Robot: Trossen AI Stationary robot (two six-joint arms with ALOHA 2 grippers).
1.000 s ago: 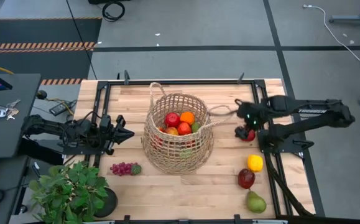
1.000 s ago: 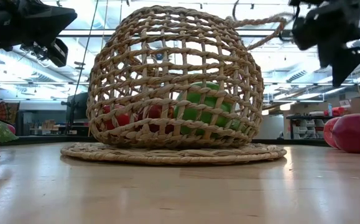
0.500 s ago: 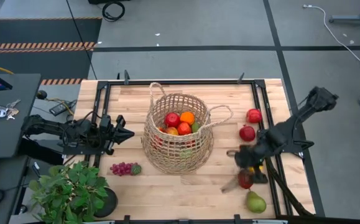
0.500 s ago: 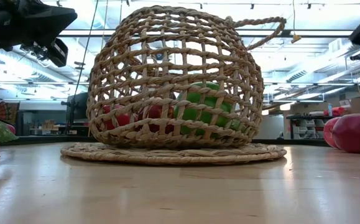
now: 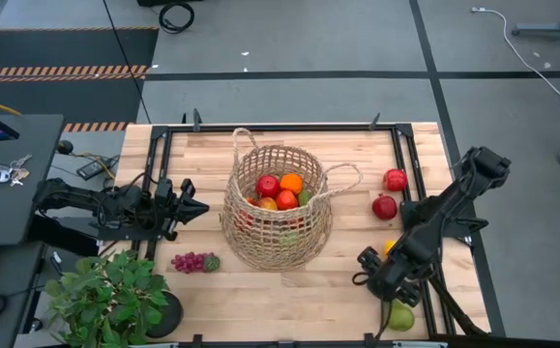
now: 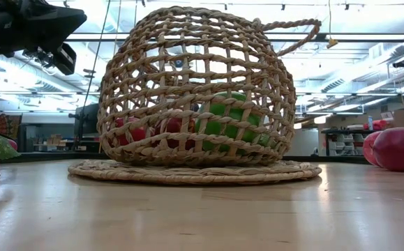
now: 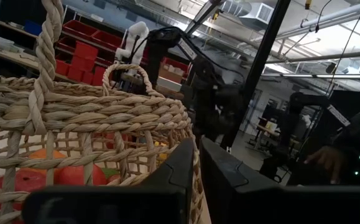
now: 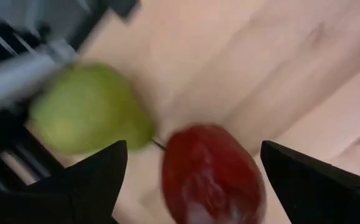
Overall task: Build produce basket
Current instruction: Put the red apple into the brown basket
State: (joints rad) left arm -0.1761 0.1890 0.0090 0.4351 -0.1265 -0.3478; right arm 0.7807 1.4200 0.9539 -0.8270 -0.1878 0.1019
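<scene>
Now the right gripper (image 5: 381, 275) hangs wide open over a dark red fruit (image 8: 212, 171) by the pear (image 8: 89, 109); centre, then clamp gently; left gripper (image 5: 185, 207), clenched, waits beside the basket (image 5: 278, 208)

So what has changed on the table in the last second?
The right hand swung from beside the basket's handle, over a red apple, to the near right corner. It now hovers open above the dark red fruit next to the pear, holding nothing. The left hand stayed shut beside the basket; the basket, the fruit in it, the grapes and the plant did not move.
</scene>
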